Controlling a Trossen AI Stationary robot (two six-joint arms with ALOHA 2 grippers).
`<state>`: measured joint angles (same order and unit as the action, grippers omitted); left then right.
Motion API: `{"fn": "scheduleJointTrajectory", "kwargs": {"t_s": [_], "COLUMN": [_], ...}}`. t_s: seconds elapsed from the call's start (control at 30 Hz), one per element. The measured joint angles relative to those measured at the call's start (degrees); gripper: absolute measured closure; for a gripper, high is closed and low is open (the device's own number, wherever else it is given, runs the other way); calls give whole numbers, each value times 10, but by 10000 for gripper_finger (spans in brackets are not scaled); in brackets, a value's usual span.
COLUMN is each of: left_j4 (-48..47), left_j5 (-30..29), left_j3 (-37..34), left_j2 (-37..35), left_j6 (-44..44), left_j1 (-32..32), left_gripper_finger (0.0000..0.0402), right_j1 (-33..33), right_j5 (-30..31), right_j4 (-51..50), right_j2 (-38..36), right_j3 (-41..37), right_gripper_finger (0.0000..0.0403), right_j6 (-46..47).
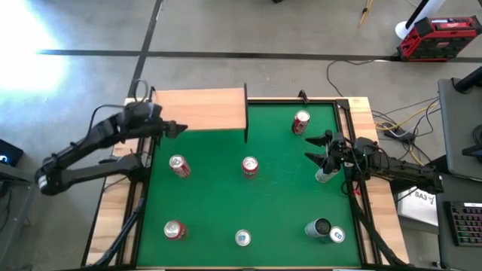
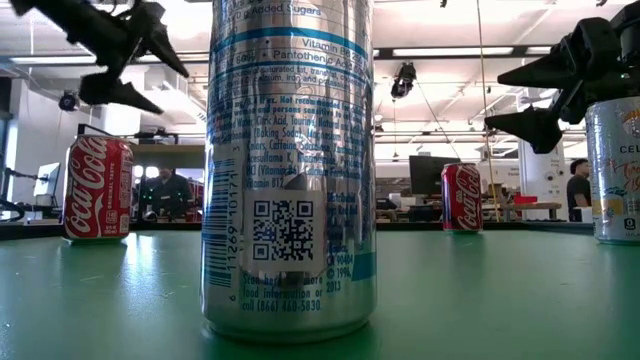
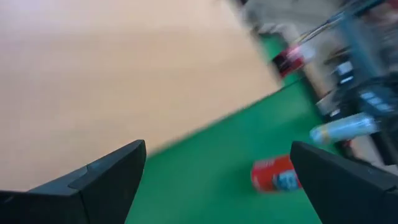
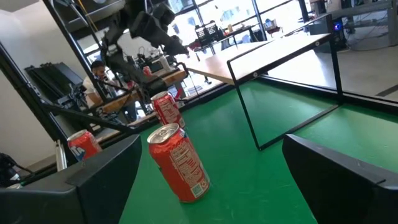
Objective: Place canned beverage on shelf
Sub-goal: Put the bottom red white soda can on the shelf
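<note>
The shelf, a light-wood board on thin black legs, stands at the far left of the green mat. Several cans stand upright on the mat: red ones and silver ones. My left gripper hangs open in the air at the shelf's near edge, the board filling the upper left of its wrist view. My right gripper stands open and level at the mat's right side, beside a silver can, facing a red can.
Two more cans stand at the mat's near right corner. A tall silver can fills the middle of the low view. Cables and a red toolbox lie on the floor beyond the table's right side.
</note>
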<state>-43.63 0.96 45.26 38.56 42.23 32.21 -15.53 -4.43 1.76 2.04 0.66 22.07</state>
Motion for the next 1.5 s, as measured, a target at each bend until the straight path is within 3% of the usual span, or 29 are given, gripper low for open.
{"fn": "scheduleJointTrajectory", "kwargs": {"t_s": [0.13,0.3,0.4,0.53,0.77,1.07,1.23,1.5], "left_j4": [-124,-203,-244,-311,-308,-319,-354,-374], "left_j5": [0,1,19,64,73,-73,-79,-92], "left_j3": [85,153,171,174,169,169,169,169], "left_j2": [88,175,214,257,289,278,287,317], "left_j6": [35,38,65,167,325,587,707,733], "left_j1": [-15,-33,-46,-79,-170,-342,-403,-412], "left_gripper_finger": [17,17,17,17,21,37,38,29], "right_j1": [0,0,0,0,0,0,0,0], "right_j5": [0,0,0,0,0,0,0,0], "right_j4": [0,0,0,0,0,0,0,0], "right_j2": [0,0,0,0,0,0,0,0], "right_j3": [0,0,0,0,0,0,0,0], "right_gripper_finger": [21,21,21,21,21,21,21,21], "right_j6": [0,0,0,0,0,0,0,0]}}
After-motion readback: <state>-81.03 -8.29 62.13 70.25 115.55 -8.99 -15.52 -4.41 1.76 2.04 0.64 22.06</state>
